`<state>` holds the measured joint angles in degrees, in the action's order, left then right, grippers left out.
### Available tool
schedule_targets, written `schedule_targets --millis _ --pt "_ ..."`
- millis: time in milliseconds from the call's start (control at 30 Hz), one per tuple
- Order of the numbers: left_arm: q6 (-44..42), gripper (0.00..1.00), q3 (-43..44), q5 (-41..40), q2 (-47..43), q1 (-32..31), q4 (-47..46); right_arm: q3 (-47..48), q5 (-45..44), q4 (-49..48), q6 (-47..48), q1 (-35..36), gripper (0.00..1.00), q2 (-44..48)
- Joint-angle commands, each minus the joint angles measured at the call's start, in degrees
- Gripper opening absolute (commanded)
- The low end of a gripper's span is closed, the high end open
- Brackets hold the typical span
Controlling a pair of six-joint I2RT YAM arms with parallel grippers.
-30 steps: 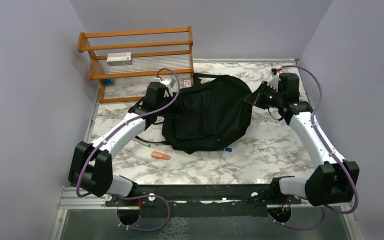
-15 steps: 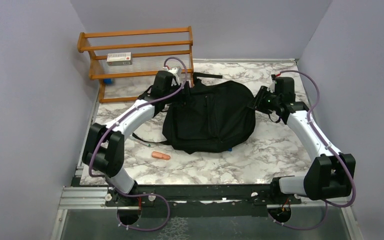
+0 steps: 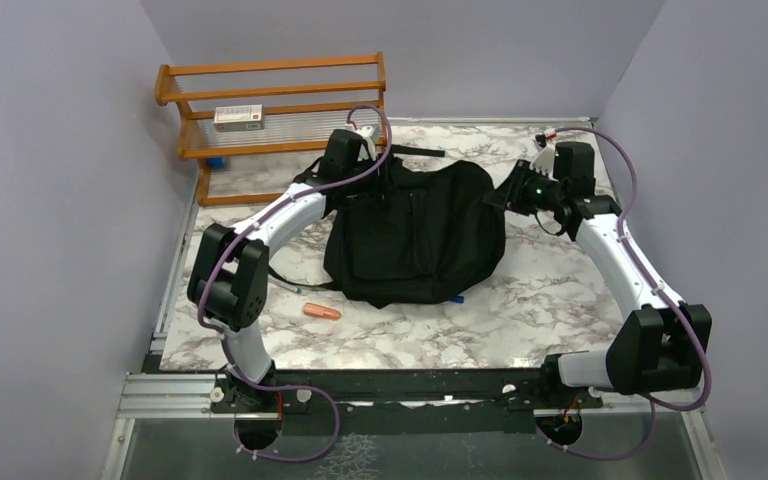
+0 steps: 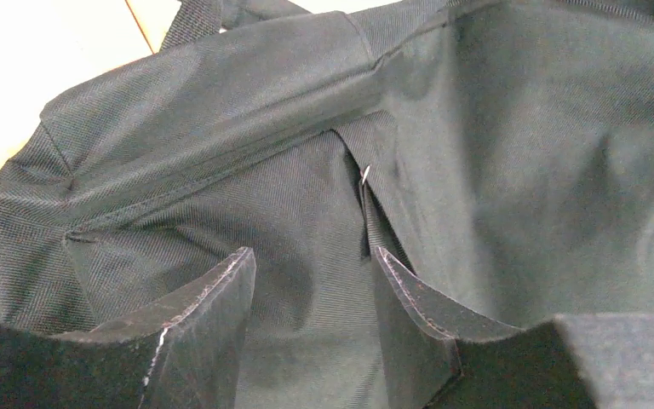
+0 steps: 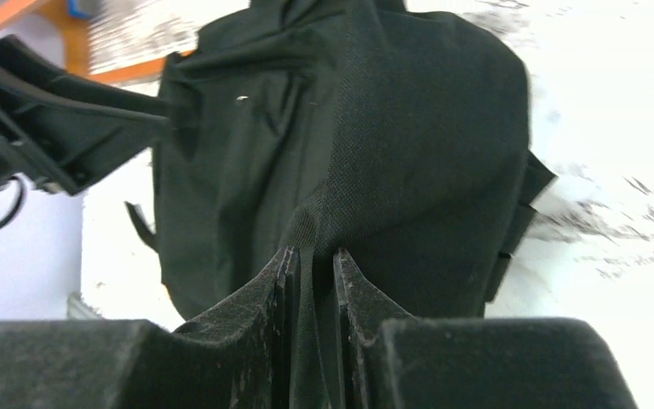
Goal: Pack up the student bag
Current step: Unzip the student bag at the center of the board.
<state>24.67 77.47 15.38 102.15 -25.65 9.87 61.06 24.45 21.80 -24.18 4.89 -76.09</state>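
Observation:
The student bag (image 3: 415, 235) is a large black backpack lying in the middle of the marble table. My left gripper (image 3: 378, 172) is open at the bag's far left top corner, its jaws spread just above the black fabric (image 4: 306, 213) with nothing between them. My right gripper (image 3: 500, 195) is shut on a fold of the bag's fabric (image 5: 315, 256) at its right edge and holds that edge lifted. The bag fills the middle of the right wrist view (image 5: 349, 145). Its inside is not visible.
A wooden rack (image 3: 270, 110) stands at the back left with a small white box (image 3: 238, 117) on its shelf. An orange pen-like item (image 3: 322, 311) lies on the table in front of the bag. A small blue item (image 3: 455, 298) pokes out at the bag's front edge.
My left arm has stretched farther back and right, bringing its gripper to the bag's top left corner. My right gripper stayed clamped on the bag's right edge, shifting slightly.

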Motion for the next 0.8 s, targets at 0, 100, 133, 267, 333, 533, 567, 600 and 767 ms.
schedule_targets --millis 0,100,133,267,333,533,567,600,767 --pt "-11.25 0.55 0.38 -3.85 -0.34 -2.88 4.21 3.67 11.87 -6.09 -1.65 0.85 0.24 -2.86" --pt "-13.61 0.57 1.77 -5.57 1.32 -4.65 5.95 5.34 4.59 -2.5 -1.51 1.0 0.32 -3.49" --pt "-13.87 0.58 2.11 -5.66 1.76 -5.01 6.09 6.03 1.25 -0.42 -0.84 1.03 0.37 -3.57" --pt "-14.99 0.59 3.44 -6.37 3.3 -6.47 6.38 6.68 -10.32 4.77 2.12 1.0 0.44 -2.35" --pt "-15.82 0.59 4.34 -7.16 4.08 -7.12 7.0 5.95 -15.19 5.65 2.99 1.0 0.45 -0.54" --pt "-17.8 0.6 5.97 -9.52 6.38 -8.72 7.61 3.98 -15.26 3.23 2.91 1.03 0.46 2.98" --pt "-18.15 0.6 6.67 -10.05 6.92 -8.94 7.81 3.98 -14.64 3.08 2.57 1.01 0.46 2.95" --pt "-18.54 0.6 7.39 -10.7 7.55 -9.16 8.06 3.9 -14.05 2.94 2.24 1.0 0.46 2.91" --pt "-20.09 0.62 10.58 -13.09 9.77 -10.47 8.95 3.43 -13.43 2.49 1.85 1.0 0.46 3.46"
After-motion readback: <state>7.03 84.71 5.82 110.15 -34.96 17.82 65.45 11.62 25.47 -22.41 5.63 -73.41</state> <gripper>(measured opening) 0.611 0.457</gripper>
